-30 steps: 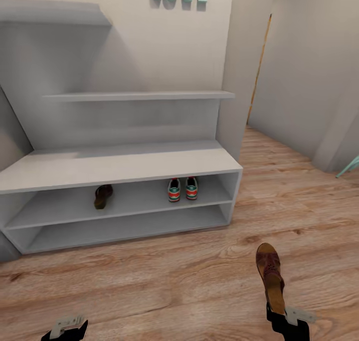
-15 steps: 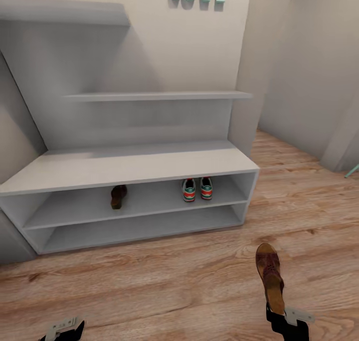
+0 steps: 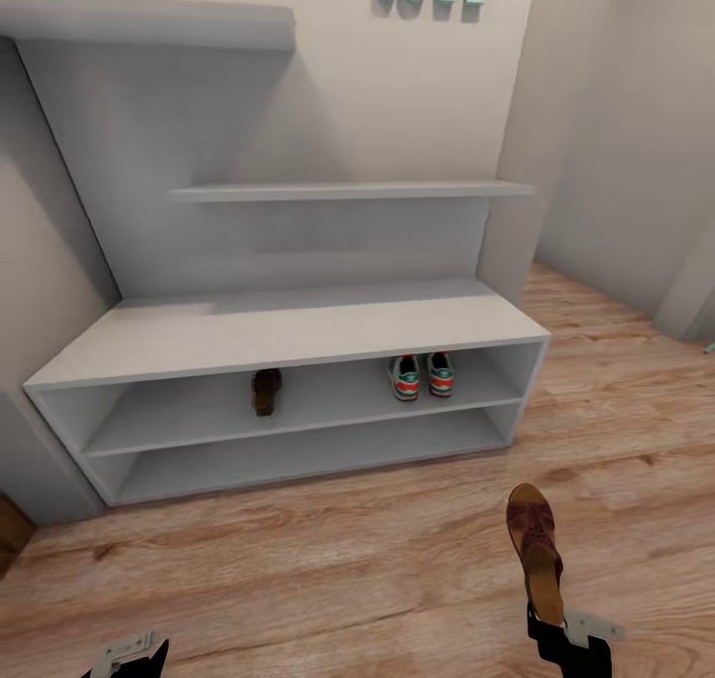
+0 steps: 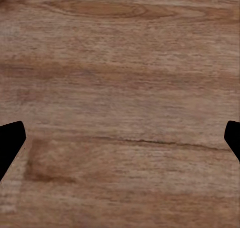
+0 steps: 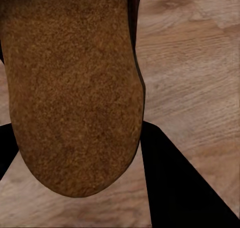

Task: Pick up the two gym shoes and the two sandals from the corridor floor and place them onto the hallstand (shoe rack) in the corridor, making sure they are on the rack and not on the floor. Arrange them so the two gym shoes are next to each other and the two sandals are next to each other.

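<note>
Head view shows the right gripper point(image 3: 552, 626) low at the right, pinching the heel end of a brown sandal point(image 3: 533, 549) whose long axis runs away from the robot, toe toward the shoe rack point(image 3: 288, 329). The other sandal point(image 3: 265, 391) sits on the rack's upper open shelf, ahead and well to the left of the carried one, its length running front to back; the two gym shoes point(image 3: 422, 375) stand side by side on the same shelf further right, nearly straight ahead of the right gripper. So the move to come, as I judge it, has to carry the held sandal forward and leftward across bare floor point(image 3: 357, 559), past the sneakers, to land beside its mate, and the right arm already has it. In the right wrist view the tan footbed point(image 5: 75, 87) lies between the dark fingers point(image 5: 180, 188), which are closed against it. The left gripper point(image 3: 129, 653) hangs low at the left near the floor; in the left wrist view its fingertips point(image 4: 11, 140) are spread wide apart, with nothing between them but floorboards point(image 4: 120, 87).
</note>
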You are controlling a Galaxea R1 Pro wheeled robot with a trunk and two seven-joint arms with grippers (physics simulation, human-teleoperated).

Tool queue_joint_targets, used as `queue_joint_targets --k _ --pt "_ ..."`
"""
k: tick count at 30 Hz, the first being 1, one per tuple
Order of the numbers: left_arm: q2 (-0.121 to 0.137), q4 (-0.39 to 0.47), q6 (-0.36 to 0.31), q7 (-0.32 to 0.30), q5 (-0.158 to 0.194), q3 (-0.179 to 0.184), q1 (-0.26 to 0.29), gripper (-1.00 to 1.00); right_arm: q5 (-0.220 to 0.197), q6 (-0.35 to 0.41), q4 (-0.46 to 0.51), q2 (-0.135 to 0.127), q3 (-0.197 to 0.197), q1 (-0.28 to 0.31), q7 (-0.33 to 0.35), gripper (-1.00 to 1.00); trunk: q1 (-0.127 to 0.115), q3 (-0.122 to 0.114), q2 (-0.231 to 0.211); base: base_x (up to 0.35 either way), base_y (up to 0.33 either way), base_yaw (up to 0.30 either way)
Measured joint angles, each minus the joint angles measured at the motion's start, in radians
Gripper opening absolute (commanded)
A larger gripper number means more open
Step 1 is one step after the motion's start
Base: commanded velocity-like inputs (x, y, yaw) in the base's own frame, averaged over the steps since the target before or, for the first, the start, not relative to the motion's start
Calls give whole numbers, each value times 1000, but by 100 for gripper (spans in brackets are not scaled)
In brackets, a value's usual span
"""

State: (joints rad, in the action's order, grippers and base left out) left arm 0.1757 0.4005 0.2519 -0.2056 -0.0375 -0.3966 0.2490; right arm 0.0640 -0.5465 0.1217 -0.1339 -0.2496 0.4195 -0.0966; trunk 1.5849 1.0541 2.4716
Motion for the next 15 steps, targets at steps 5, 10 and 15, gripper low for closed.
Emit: queue_joint_targets --k 5,10,15 --pt "0 0 0 0 0 0 0 100 0 -1 0 7 1 0 0 -100 0 0 0 -63 307 0" --pt "0 0 0 1 0 0 0 100 -1 -1 0 8 -1 0 0 -100 0 0 0 -15 307 4" --pt "0 0 0 0 0 0 0 100 -1 -2 0 8 -1 0 0 -100 0 0 0 -1 307 135"
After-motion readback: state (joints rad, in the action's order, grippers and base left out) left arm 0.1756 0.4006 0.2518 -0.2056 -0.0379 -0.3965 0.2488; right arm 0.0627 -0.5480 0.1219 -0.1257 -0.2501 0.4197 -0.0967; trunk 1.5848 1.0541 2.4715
